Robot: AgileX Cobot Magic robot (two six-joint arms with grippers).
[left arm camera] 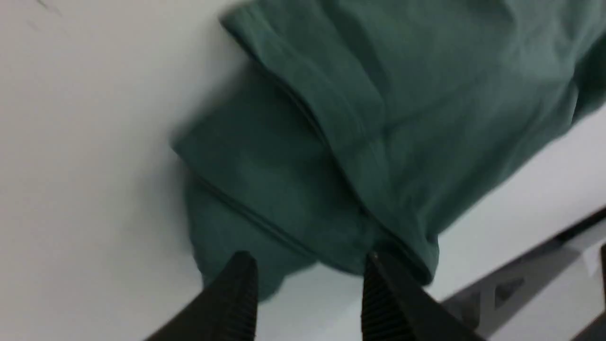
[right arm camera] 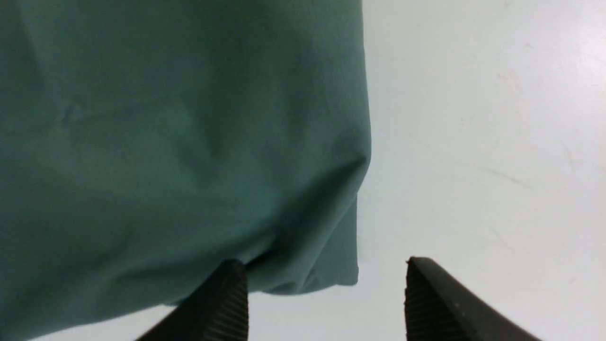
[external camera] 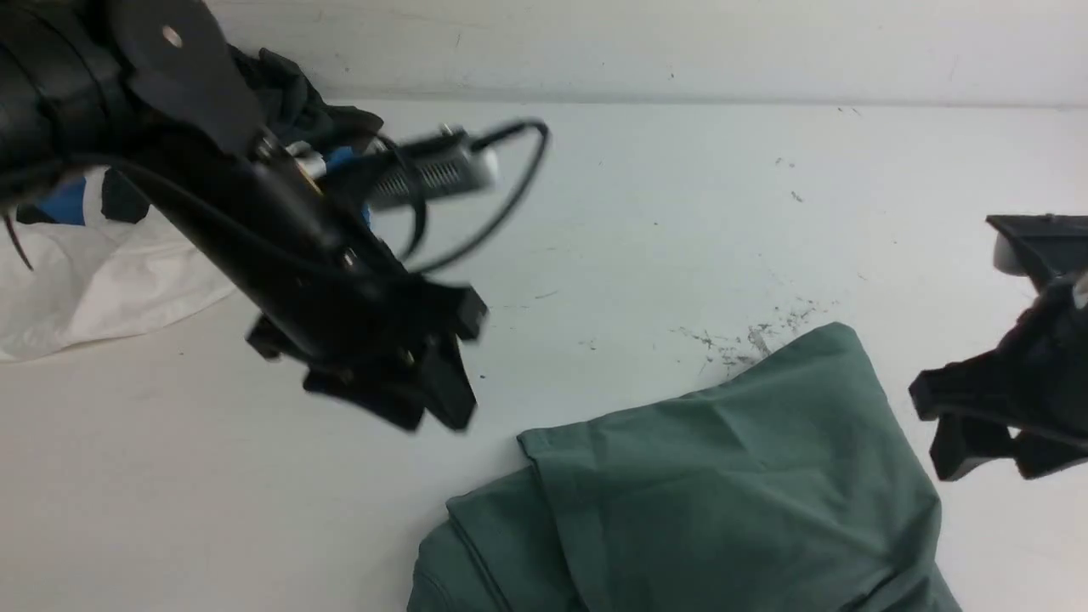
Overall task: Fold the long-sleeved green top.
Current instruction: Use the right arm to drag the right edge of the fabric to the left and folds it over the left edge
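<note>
Top (external camera: pixel 731 476) on white table (external camera: pixel 646 212)

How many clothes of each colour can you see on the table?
Sage-green knit top: 1
White crumpled cloth: 1
Dark charcoal crumpled garment: 1
Blue cloth, mostly hidden: 1
Total: 4

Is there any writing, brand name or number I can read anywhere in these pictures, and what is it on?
No text can be read in any view.
The green long-sleeved top: plain fabric only, no label or logo in sight.
The white cloth at the back left: blue patches, too blurred to tell whether they are print.
The grey vented box: blurred, no marking legible.
</note>
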